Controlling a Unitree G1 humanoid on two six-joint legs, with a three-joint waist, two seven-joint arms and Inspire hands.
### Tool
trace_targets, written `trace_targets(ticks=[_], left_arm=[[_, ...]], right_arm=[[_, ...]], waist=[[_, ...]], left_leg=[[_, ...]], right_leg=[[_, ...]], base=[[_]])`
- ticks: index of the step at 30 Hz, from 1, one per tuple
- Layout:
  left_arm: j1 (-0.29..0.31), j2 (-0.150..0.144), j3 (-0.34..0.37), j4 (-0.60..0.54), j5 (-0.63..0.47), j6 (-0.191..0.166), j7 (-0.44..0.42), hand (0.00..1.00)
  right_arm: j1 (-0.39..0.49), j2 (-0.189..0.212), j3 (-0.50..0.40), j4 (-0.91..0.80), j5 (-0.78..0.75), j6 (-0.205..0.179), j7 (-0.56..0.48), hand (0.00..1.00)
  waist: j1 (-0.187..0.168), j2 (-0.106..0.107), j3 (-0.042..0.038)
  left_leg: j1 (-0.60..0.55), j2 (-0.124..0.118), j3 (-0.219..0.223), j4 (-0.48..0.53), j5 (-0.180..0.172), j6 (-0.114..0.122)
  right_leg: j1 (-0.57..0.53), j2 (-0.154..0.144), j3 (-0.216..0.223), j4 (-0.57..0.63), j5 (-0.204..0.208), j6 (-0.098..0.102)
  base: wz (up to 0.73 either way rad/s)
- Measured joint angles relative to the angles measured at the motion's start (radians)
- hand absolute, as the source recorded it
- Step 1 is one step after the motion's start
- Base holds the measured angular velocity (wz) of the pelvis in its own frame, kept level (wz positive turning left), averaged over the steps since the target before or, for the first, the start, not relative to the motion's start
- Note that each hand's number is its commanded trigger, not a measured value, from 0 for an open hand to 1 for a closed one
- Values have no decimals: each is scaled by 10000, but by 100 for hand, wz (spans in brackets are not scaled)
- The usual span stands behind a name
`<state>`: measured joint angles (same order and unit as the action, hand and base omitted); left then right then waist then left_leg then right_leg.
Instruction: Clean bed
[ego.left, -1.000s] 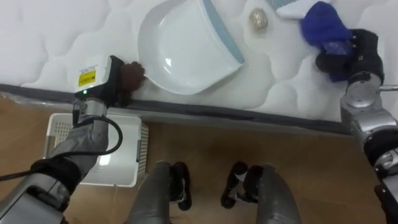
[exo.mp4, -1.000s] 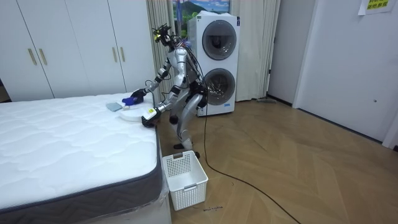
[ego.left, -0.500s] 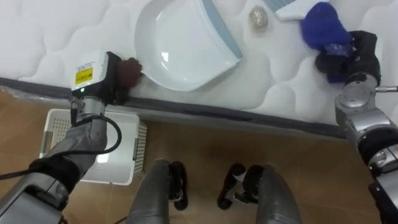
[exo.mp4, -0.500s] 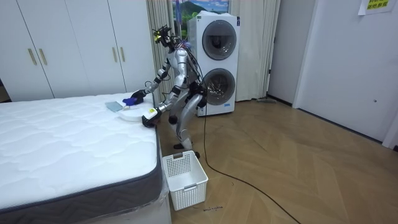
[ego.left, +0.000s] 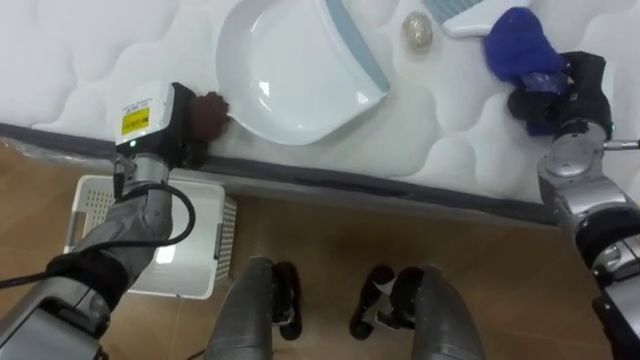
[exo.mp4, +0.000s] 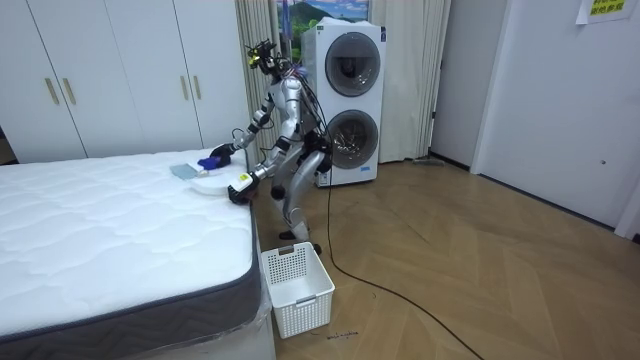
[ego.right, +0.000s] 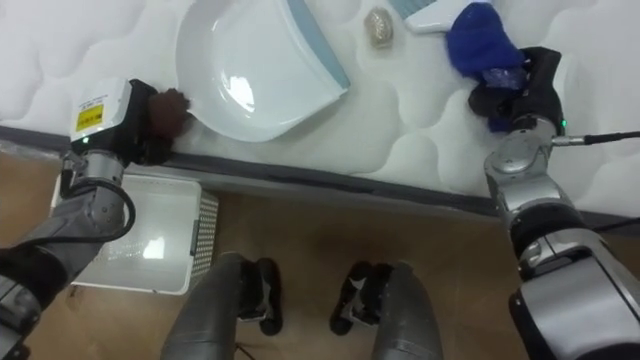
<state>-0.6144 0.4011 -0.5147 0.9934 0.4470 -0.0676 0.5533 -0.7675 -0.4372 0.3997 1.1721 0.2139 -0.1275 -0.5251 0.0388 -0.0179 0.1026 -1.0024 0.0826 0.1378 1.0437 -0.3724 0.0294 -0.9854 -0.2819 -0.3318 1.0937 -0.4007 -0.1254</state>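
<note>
Beige crumpled ball (ego.left: 416, 30) lies on the white quilted mattress (ego.left: 80, 60), left of the nearer right hand (ego.left: 558, 95) clenched on a blue cloth (ego.left: 518, 45), right of the white plastic dustpan (ego.left: 290, 70) whose rim the left hand (ego.left: 170, 125) grips.
</note>
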Motion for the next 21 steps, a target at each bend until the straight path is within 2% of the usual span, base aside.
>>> trace_targets(ticks=[2,8,11,14,16,21], left_arm=[[16,-1,-1,61,63,42,-3,100],[280,16,3,85,297,455,-345,100],[355,111,17,80,724,562,-461,100],[438,195,20,139,826,673,-521,100],[520,223,13,136,911,825,-564,100],[646,297,3,292,1041,961,-932,100]], right_arm=[[1,2,3,-15,-388,119,-76,100],[0,-22,-19,81,-2211,748,-87,100],[-57,-116,-18,95,-3111,969,-88,100],[-186,-133,42,92,-4047,1289,-99,100],[-241,-147,102,103,-4837,1595,-105,100],[-580,-242,166,416,-6477,2095,-182,100]], waist=[[-15,-5,-1],[-72,-90,2],[-33,-170,-1],[-26,-368,-16],[-32,-569,-24],[-22,-824,-18]], left_leg=[[77,95,52,4,-18,16],[658,115,232,-108,-92,15],[823,288,264,-163,-95,15],[1083,447,402,-268,-114,41],[1409,451,517,-518,-96,47],[2125,439,660,-1260,80,64]], right_leg=[[49,22,20,-14,0,-1],[535,30,61,-97,0,-1],[733,191,52,-300,43,0],[944,314,84,-498,152,11],[1180,385,172,-733,246,64],[1840,585,207,-1545,561,221]], base=[[-6],[-6],[-13],[-15],[-14],[-10]])
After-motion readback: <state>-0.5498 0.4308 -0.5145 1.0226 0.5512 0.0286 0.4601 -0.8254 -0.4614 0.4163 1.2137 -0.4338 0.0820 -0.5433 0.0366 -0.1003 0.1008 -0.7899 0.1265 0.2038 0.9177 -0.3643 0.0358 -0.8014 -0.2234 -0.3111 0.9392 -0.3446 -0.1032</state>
